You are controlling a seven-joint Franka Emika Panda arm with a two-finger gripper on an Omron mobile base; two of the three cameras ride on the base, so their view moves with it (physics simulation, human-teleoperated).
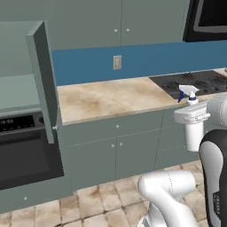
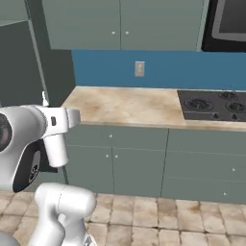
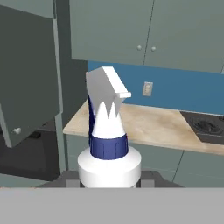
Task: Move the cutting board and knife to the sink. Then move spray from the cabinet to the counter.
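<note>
Your arm rises from the base and bends forward at elbow height, with the hand (image 3: 110,181) held level and clamped on the spray bottle (image 3: 108,135). The bottle stands upright in its grip, in the air in front of the tabletop (image 1: 111,97). It is off to the right of the cabinet's open door (image 1: 43,80).

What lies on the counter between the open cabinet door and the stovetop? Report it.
Nothing: the counter is bare marble from cabinet door to stovetop, per the left base view.
</note>
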